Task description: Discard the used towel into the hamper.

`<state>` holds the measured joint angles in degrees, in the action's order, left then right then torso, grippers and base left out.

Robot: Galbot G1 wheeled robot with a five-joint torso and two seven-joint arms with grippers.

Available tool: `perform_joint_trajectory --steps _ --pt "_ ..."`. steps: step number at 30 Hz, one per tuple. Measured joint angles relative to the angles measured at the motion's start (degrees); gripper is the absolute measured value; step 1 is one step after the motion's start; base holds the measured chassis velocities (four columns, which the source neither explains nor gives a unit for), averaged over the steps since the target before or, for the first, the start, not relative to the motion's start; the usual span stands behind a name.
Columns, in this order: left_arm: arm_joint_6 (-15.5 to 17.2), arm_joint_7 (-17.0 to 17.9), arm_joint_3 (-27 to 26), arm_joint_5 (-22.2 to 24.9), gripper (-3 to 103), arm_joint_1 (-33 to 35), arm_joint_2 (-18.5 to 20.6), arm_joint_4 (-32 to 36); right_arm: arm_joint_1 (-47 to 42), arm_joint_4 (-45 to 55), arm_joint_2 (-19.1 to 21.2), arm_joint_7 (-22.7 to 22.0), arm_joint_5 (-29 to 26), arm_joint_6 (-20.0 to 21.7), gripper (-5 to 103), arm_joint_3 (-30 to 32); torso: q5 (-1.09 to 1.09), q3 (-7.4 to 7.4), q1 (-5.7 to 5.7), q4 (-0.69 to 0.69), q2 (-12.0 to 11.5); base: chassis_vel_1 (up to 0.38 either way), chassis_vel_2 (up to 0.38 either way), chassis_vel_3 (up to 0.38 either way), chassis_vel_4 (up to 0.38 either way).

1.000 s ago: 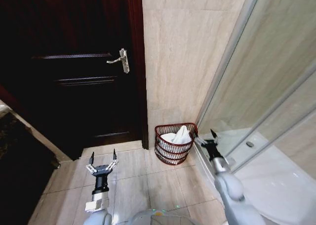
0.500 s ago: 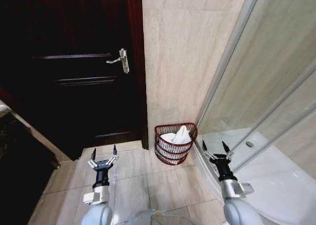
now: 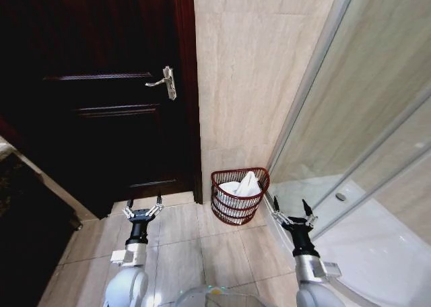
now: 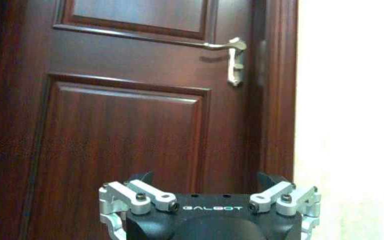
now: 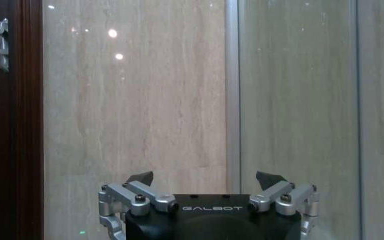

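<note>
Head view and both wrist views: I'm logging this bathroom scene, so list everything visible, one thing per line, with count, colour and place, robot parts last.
hamper: one, dark reddish-brown, on the floor at the foot of the wall, beside the door frame.
towel: one, white, inside the hamper, peaking above its rim.
door: one, dark brown, shut, left of the wall.
door handle: one, silver, near the door's right edge.
wall: one, beige marble.
shower glass: pale panels, right side.
floor: beige tiles.
left gripper: one, black and silver, jaws open, empty, low before the door.
right gripper: one, black and silver, jaws open, empty, right of the hamper.

Openwork wire hamper [image 3: 239, 196], soft cloth towel [image 3: 244, 185], glossy wooden door [image 3: 101, 91]
</note>
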<state>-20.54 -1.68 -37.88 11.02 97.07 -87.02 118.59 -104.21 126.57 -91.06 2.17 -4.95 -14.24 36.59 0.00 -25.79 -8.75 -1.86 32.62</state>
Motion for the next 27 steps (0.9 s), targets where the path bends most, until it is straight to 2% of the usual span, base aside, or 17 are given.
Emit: perform_joint_trajectory --steps 6,13,27 --pt "-0.32 -0.14 0.84 -1.56 100 0.32 -0.84 0.33 -1.16 -0.27 0.04 -0.32 -0.05 -1.72 100 0.22 0.00 0.00 0.00 -0.01 0.00 0.040 -0.032 -0.028 0.040" --pt "-3.09 -0.18 0.94 -2.15 100 1.05 -0.73 -0.44 -2.77 -0.50 -0.04 -1.54 0.44 -4.07 100 -1.38 0.00 0.00 0.01 -0.01 0.00 0.105 -0.109 -0.106 0.112" --pt "-5.04 -0.41 0.97 -1.76 100 3.10 -0.61 0.11 -5.15 -1.71 -0.23 -2.49 1.21 -7.89 100 -2.37 0.00 0.00 0.01 -0.01 0.00 0.096 -0.095 -0.104 0.095"
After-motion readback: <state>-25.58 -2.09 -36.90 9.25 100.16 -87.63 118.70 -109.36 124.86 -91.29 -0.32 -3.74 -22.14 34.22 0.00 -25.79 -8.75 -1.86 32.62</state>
